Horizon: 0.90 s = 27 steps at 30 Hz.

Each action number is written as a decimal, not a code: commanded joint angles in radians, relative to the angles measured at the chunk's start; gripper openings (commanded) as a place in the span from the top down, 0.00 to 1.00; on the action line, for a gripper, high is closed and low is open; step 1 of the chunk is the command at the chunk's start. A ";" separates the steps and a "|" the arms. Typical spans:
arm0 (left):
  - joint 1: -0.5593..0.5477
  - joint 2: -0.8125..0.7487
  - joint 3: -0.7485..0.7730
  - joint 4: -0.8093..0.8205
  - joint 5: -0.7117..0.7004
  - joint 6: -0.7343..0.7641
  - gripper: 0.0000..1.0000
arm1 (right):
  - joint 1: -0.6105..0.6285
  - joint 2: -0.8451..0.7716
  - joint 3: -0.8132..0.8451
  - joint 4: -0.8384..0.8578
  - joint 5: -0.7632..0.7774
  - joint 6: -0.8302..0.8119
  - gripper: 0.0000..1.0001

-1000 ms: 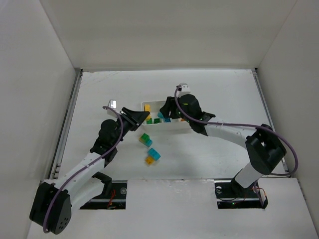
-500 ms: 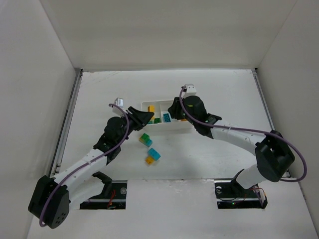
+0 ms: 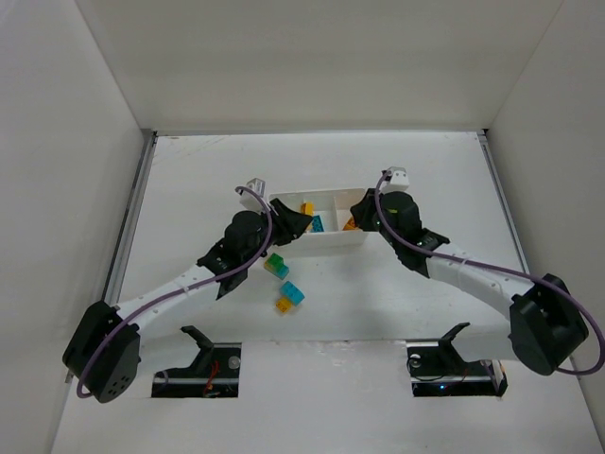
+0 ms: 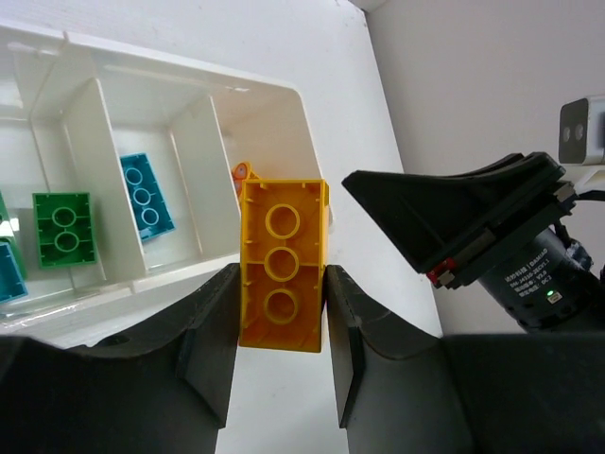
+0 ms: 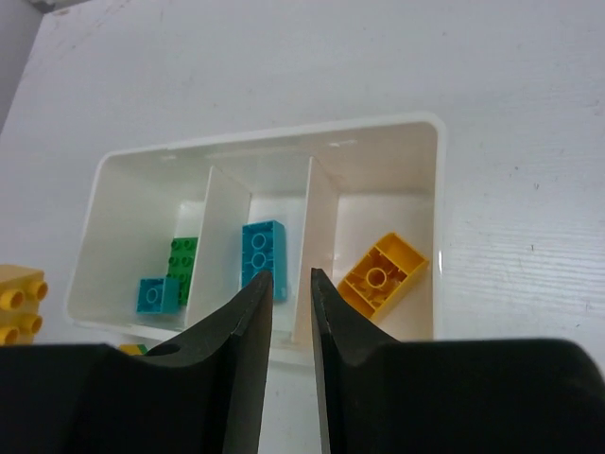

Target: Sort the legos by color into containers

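Note:
My left gripper point(image 4: 281, 274) is shut on a yellow brick point(image 4: 282, 260), held at the tray's point(image 4: 284, 93) left side. In the top view the left gripper point(image 3: 301, 219) hangs over the white tray point(image 3: 331, 242). The right gripper point(image 5: 288, 274) hovers near the tray's point(image 5: 439, 189) front wall, jaws nearly together with nothing between them; from above the right gripper point(image 3: 357, 210) sits at the tray's right end. The left compartment holds a green brick point(image 5: 183, 260) and a cyan one point(image 5: 151, 295). The middle holds a cyan brick point(image 5: 258, 250), the right a yellow brick point(image 5: 383, 274).
Two loose two-colour stacks lie on the table in front of the tray: a green and cyan one point(image 3: 276, 266) and a cyan and yellow one point(image 3: 289, 297). White walls enclose the table on three sides.
The right gripper's jaws have closed and it has drawn back to the right, off the tray's middle. The left arm has carried the yellow brick rightward over the tray.

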 commanded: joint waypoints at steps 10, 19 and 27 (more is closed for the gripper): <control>-0.049 0.040 0.097 -0.016 -0.049 0.066 0.81 | -0.039 -0.042 -0.074 0.117 0.040 0.051 0.70; -0.102 0.200 0.237 -0.032 -0.082 0.123 0.81 | -0.074 -0.092 -0.118 0.131 0.115 0.068 0.70; -0.142 0.420 0.447 -0.140 -0.104 0.188 0.81 | -0.117 -0.146 -0.160 0.143 0.158 0.097 0.69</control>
